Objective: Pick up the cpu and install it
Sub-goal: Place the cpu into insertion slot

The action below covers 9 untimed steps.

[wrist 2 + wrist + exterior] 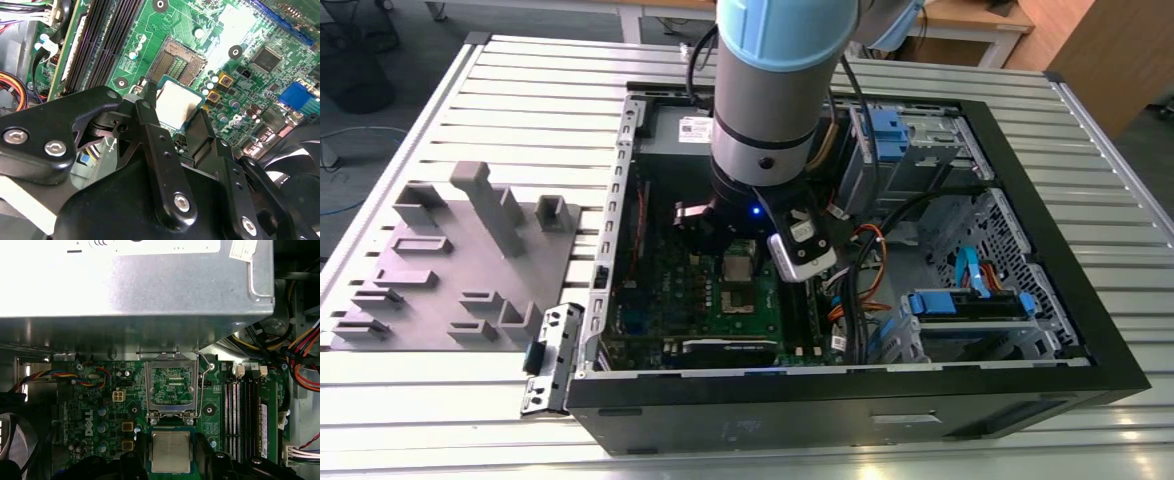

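Gripping the cpu (171, 451) above the green board (100, 405), inside the open case (854, 415).
Gripper (175, 110) clamped on the chip, with black fingers (141, 457) pressed to two opposite edges. Cpu: small flat square with a dull silver-grey metal top and thin pale rim, held level. It hangs just beside the metal-framed socket (182, 61). Dark memory slots (240, 415) run alongside. Whether it touches the board, cannot tell.

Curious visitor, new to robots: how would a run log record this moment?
gripper: shut on cpu | cpu: held near socket, not seated | socket: empty
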Tool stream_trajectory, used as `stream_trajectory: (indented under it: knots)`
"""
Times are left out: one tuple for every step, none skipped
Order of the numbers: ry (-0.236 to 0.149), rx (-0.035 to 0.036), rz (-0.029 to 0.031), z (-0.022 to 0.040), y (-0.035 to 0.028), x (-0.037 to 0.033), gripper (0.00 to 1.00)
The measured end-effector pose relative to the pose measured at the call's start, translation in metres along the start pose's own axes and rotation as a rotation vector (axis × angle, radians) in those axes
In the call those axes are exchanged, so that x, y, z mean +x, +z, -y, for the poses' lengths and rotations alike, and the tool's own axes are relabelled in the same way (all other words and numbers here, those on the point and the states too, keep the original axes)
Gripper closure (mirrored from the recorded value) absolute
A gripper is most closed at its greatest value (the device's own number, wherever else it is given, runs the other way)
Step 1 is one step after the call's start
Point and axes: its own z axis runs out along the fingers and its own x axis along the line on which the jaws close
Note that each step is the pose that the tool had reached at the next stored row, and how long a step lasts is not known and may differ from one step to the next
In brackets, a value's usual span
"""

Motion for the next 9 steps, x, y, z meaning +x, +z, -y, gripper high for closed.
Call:
stream_trajectory:
  knots:
    - [0.0, 0.0001, 0.0, 0.0, 0.0008, 0.0, 0.53]
    - [0.0, 0.0004, -0.0002, 0.0001, 0.0017, 0.0, 0.53]
    - [0.0, 0.0004, -0.0002, 0.0002, 0.0029, 0.0, 0.53]
    - [0.0, 0.0004, -0.0002, 0.0002, 0.0039, 0.0, 0.53]
    - [0.0, 0.0004, -0.0001, 0.0002, 0.0048, 0.0001, 0.53]
    - [0.0, 0.0004, -0.0002, 0.0003, 0.0058, 0.0002, 0.53]
    - [0.0, 0.0004, -0.0001, 0.0003, 0.0069, 0.0004, 0.53]
    - [0.0, 0.0005, -0.0002, 0.0004, 0.008, 0.0006, 0.53]
    - [0.0, 0.0005, -0.0001, 0.0004, 0.0088, 0.0007, 0.53]
